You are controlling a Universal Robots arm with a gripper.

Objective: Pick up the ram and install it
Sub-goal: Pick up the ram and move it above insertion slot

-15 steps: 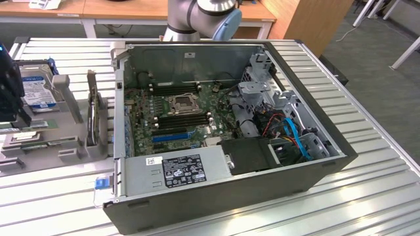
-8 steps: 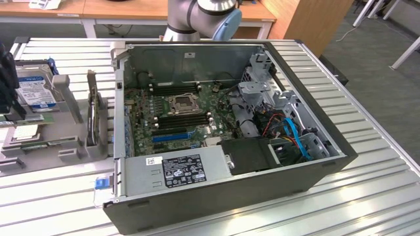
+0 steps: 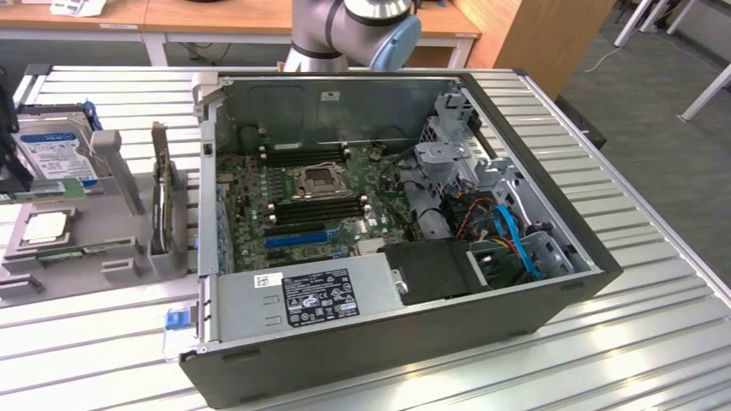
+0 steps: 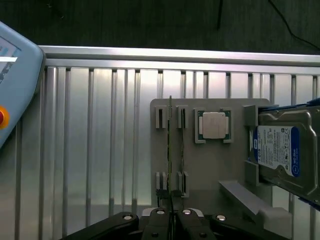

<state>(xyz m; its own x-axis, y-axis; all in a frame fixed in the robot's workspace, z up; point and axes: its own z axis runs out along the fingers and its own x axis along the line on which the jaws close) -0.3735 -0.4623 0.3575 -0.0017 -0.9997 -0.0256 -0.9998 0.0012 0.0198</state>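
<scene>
Your hand (image 4: 172,220) is clenched on the ram (image 4: 170,150), edge-on above the grey holder (image 4: 210,170); hold it level, no twisting, clear of the holder's slots.

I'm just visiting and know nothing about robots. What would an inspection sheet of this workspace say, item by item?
Surface: slatted metal table, carrying an open computer case and a grey holder.
Job's things: ram is held on edge above the holder's slots; motherboard lies exposed in the case.
Clutter: processor chip and hard drive on the holder; control box with an orange button.
Grippers: gripper shut, holding the ram.
Cables: blue and red cables inside the case.
Surroundings: wooden desks, grey floor.
</scene>
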